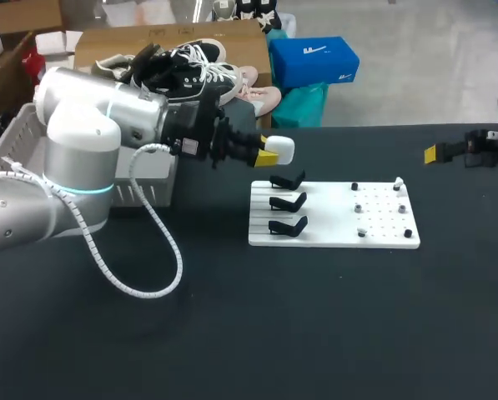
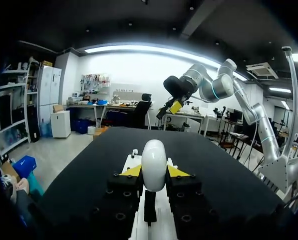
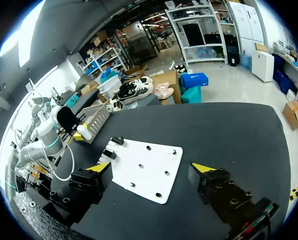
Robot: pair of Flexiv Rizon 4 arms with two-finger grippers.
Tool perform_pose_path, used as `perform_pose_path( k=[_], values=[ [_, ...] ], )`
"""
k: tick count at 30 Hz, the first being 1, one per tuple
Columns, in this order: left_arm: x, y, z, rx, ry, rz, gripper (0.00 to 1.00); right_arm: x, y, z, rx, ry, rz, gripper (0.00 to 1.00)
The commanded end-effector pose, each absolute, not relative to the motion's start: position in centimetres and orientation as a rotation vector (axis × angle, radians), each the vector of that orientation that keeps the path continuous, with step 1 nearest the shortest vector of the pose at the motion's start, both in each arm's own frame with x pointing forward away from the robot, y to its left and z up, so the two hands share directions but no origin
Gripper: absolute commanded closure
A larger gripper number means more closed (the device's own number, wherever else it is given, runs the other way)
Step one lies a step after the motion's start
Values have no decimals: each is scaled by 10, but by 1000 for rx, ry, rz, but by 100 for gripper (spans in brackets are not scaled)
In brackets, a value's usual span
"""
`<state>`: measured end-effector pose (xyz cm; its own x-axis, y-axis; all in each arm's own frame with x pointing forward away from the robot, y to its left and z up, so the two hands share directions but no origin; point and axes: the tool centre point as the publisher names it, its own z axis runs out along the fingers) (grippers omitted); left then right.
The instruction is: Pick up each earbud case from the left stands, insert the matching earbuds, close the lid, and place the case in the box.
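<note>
A white oval earbud case (image 1: 283, 150) hangs above the table, just behind the stands, with my left gripper (image 1: 268, 155) shut on it. In the left wrist view the case (image 2: 154, 165) sits between the yellow-tipped fingers (image 2: 133, 171), lid closed. The white board (image 1: 332, 218) carries three black stands (image 1: 288, 202) on its left side, all bare. Several small earbuds (image 1: 359, 206) sit on pegs on its right side. My right gripper (image 1: 436, 153) hovers at the table's far right, wide open and holding nothing; its wrist view looks down on the board (image 3: 145, 169).
A light slatted box (image 1: 153, 187) stands at the table's back left, partly hidden by my left arm; it also shows in the right wrist view as the box (image 3: 98, 116). A white coiled cable (image 1: 153, 250) loops from the left arm over the table.
</note>
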<state>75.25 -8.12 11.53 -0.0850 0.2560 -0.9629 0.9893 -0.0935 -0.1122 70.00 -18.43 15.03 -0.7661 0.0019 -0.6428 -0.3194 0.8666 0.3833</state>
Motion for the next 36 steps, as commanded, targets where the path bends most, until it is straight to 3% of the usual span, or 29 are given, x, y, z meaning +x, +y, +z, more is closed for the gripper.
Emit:
perform_pose_path(
  k=[1, 36],
  values=[
    [732, -81, 119, 1339, 1458, -1129, 100, 701, -186, 150, -234, 2372, 643, 0],
    [723, -78, 130, 1318, 1400, -1135, 100, 698, -179, 148, -266, 2379, 642, 0]
  ],
)
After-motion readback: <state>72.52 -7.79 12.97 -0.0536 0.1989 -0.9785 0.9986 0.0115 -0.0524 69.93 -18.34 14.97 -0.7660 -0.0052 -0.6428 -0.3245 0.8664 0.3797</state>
